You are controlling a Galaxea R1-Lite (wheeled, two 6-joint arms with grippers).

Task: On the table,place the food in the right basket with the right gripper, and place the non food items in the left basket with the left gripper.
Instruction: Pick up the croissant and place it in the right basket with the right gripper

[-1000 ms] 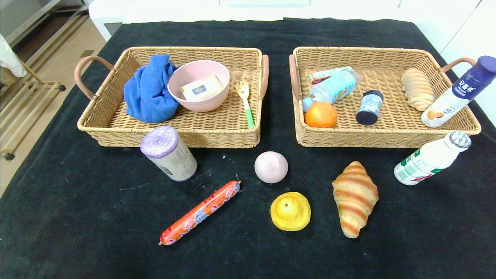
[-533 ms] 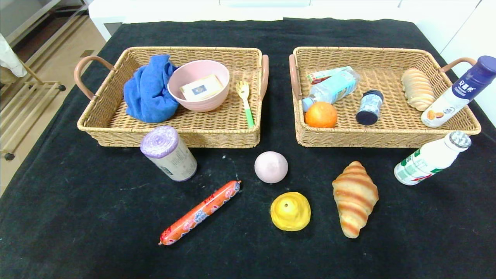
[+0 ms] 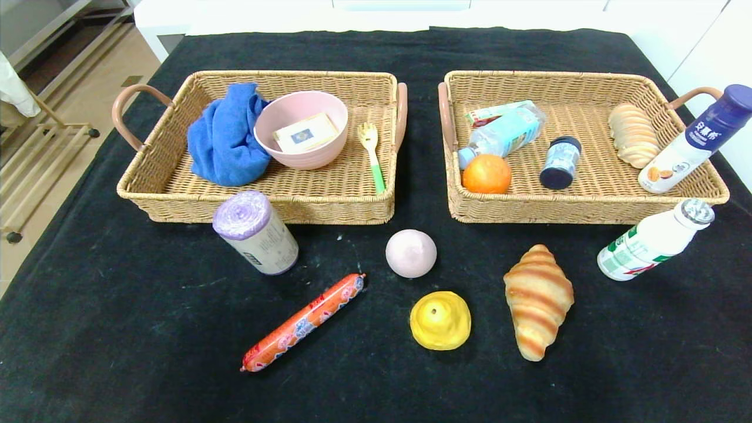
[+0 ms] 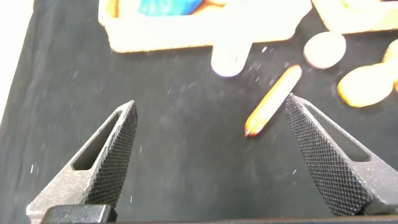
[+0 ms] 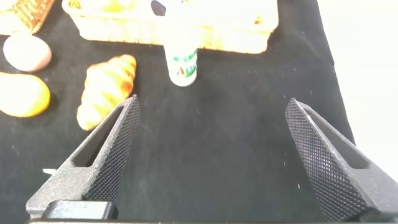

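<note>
Currently a golden striped croissant (image 3: 538, 301) is seen lying near the table's front edge; both the left gripper (image 4: 211, 155) and right gripper (image 5: 211, 155) are held wide open, empty

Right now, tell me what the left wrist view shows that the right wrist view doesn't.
Only the left wrist view shows the open left claw, the sausage, the purple-topped roll and the left basket's blue cloth. Only the right wrist view shows the open right claw and the white bottle. Both show the pale pink ball and the black tablecloth.
</note>
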